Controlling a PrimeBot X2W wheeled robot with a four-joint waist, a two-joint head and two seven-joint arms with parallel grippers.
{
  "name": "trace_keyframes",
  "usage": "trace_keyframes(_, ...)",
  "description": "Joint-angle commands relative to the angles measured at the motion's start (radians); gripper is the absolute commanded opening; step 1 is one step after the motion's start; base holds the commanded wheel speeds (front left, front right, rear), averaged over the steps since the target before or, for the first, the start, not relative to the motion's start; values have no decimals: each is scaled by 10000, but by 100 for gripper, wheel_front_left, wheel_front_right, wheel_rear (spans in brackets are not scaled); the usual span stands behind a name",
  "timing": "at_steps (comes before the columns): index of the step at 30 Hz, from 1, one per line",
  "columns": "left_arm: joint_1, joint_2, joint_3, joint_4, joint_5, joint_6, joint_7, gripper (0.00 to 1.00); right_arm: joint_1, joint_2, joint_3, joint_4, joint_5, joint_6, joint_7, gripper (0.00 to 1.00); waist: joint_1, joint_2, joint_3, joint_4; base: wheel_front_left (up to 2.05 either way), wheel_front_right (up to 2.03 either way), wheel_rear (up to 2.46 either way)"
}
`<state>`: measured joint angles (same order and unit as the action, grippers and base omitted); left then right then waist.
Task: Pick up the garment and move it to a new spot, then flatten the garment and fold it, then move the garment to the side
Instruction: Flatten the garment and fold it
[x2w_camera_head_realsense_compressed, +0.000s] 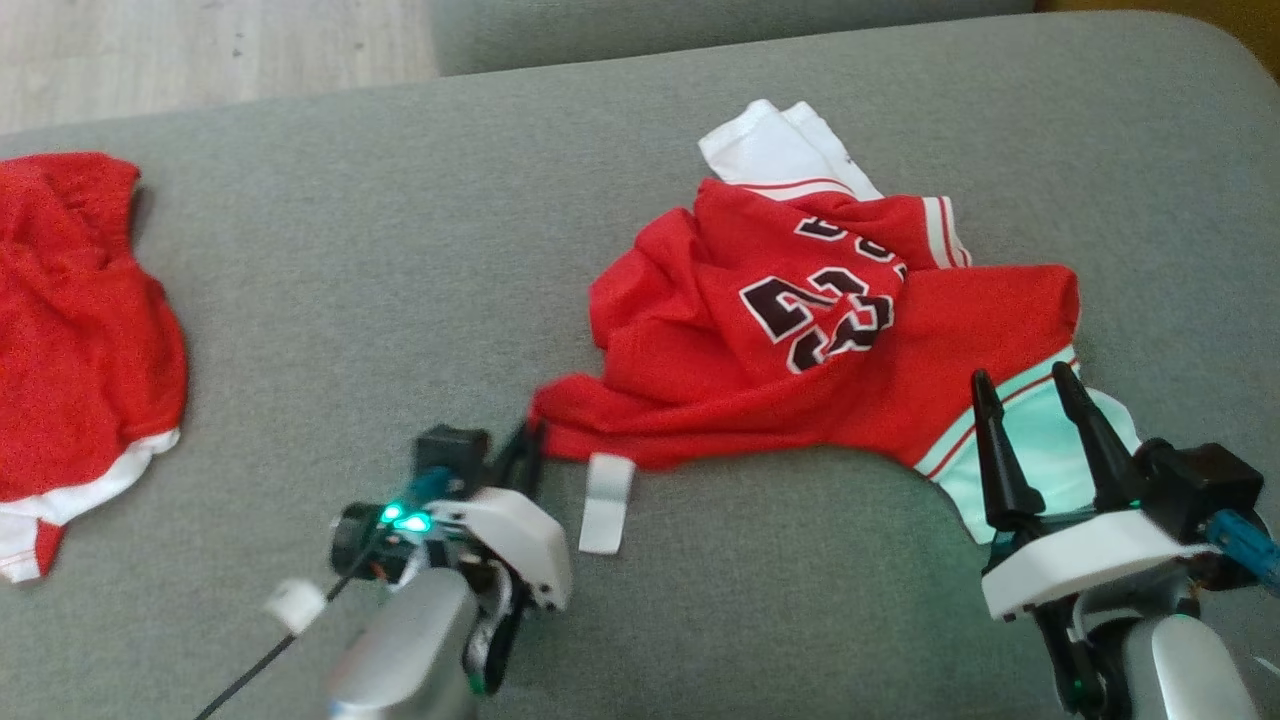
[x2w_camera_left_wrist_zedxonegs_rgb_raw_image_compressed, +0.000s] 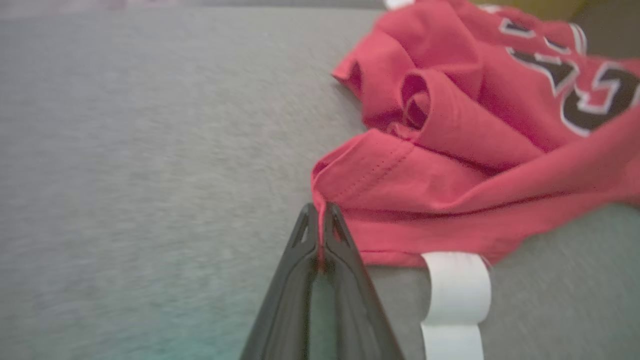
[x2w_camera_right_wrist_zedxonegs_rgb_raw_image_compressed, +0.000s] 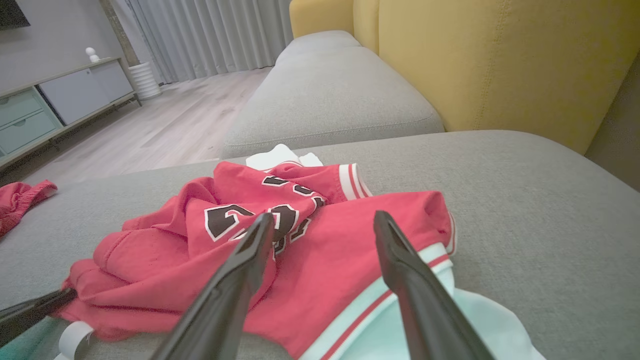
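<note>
Hidden: I cannot read the lettering above the number on the garment (x2w_camera_head_realsense_compressed: 800, 340); folds cover most of it, and the number itself is creased.
Cut off: the red cloth (x2w_camera_head_realsense_compressed: 80, 330) runs past the left edge of the head view. The garment's pale hem passes behind the right gripper (x2w_camera_head_realsense_compressed: 1022, 378) in that view.
Blur: the left wrist view is soft, so I make out little of the weave of the sofa (x2w_camera_head_realsense_compressed: 400, 250).
Left gripper (x2w_camera_left_wrist_zedxonegs_rgb_raw_image_compressed: 320, 210): fingers pressed together, clamped on the garment's near red corner, with a sliver of cloth between the tips. In the head view its own housing covers most of the fingers.
Right gripper: fingers wide apart, holding nothing, over the pale hem at the garment's right end. I cannot tell whether the tips touch the cloth.
Garment: crumpled on the grey sofa seat between the two grippers, well apart from the red cloth.
Tag (x2w_camera_head_realsense_compressed: 607, 503): a white strip hanging from the garment's near edge, just beside the left gripper and flat on the sofa.
</note>
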<state>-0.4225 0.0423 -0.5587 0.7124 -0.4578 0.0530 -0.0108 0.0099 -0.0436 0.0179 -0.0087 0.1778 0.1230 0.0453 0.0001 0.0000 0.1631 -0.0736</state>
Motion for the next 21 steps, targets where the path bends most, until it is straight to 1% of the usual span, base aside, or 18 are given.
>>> trace_keyframes(1,-198,193,731,-230,-148,328,-562,0,-381,-66,216,-385,95,77,4,100,-1,0,-76,148,0,0,0)
trace_keyframes(3,-39,465,1277,-258,-380,663,-1096,0,-370,-66,221,-391,110,77,14,100,-1,0,-145,257,0,0,0)
trace_keyframes(5,176,766,1729,-262,-582,876,-1524,0,-345,-66,224,-391,120,77,21,100,-1,0,-225,350,0,0,0)
trace_keyframes(8,549,1065,2192,-238,-863,1017,-1853,0,-295,-66,224,-365,130,77,51,100,-1,0,-353,461,0,0,0)
trace_keyframes(11,779,1103,2350,-277,-1059,910,-1969,0,-267,-66,231,-354,142,77,65,100,-1,0,-439,528,0,0,0)
trace_keyframes(12,868,1135,2355,-330,-1081,808,-2044,71,-262,-66,238,-353,157,77,71,100,-1,0,-483,553,0,0,0)
trace_keyframes(13,946,1159,2366,-406,-1093,705,-2134,100,-262,-66,243,-352,170,77,77,100,-1,0,-529,573,0,0,0)
trace_keyframes(16,1237,1120,2519,-685,-1335,236,-2335,100,-253,-66,264,-343,211,77,99,100,-1,0,-697,592,0,0,0)
trace_keyframes(21,1730,1305,2943,-1854,-1208,-245,-2496,100,-194,-66,253,-353,226,77,131,100,-1,0,-985,538,0,0,0)
